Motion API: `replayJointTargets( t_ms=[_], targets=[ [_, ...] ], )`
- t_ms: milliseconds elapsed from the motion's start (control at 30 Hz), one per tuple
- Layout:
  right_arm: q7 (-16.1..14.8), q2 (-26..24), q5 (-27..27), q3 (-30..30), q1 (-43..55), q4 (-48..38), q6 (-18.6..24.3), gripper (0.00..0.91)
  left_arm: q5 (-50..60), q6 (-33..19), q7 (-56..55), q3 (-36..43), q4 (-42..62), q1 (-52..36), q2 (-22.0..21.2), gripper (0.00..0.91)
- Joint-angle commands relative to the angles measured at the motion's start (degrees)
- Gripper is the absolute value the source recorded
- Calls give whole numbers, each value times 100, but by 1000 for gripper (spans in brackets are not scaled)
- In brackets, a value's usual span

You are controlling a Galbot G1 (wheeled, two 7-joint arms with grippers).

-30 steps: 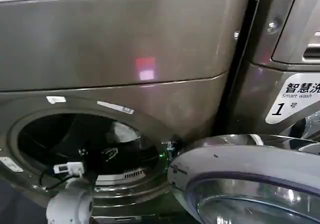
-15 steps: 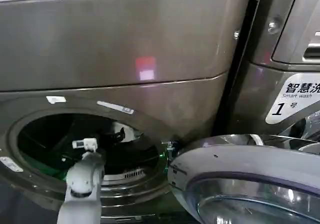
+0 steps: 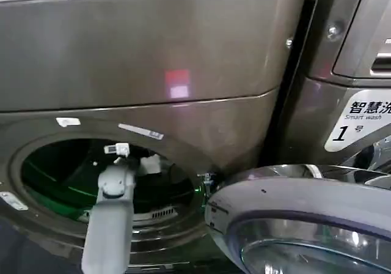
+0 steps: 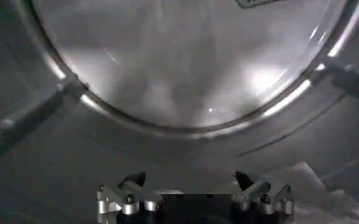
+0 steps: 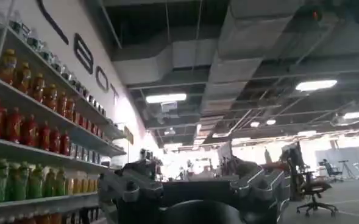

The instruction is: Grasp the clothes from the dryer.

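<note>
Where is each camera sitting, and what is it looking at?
Head view: on the robot's head, looking forward and down at the dryer with its open door; the left arm reaches into the drum.
Left wrist view: on the left wrist, inside the drum, facing its back wall; the open left gripper and the clothes show.
Right wrist view: on the right wrist, facing the room, shelves of bottles and ceiling; the right gripper shows.
Shared: head and left wrist views both see the drum.

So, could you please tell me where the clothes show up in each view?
Head view: clothes inside the drum, just right of the left arm.
Left wrist view: clothes on the drum wall beside the open left gripper.
Right wrist view: faces shelves and ceiling instead.
Shared landmark: the drum.
</note>
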Motion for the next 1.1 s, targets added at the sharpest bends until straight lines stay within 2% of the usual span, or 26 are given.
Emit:
replayJointTargets(
  t_ms=[33,100,267,333,433,633,1100],
  targets=[
    [-12,76,1,-62,-82,-48,67,907,4014,-3041,3054,-130,1150,-1021,99,907],
    [-11,78,0,-88,-63,-31,64,907,4197,-3258,3490,-154,1160,-1088,121,907],
    [-44,53,-15,-152,-27,-35,61,907,3994,-3355,5078,-190,1235,-1345,247,907],
    [-45,53,-32,-169,-17,-33,62,907,4117,-3543,5222,-187,1291,-1447,261,907],
    [-54,49,-112,-166,-12,-26,55,907,4586,-4095,5226,-225,1543,-1653,268,907],
    [-57,25,-136,-135,-32,-110,79,907,4910,-4480,5229,-190,1781,-1792,333,907],
    [-90,84,-198,-208,3,-124,131,907,5309,-4182,4946,222,2559,-1951,490,907]
  ],
)
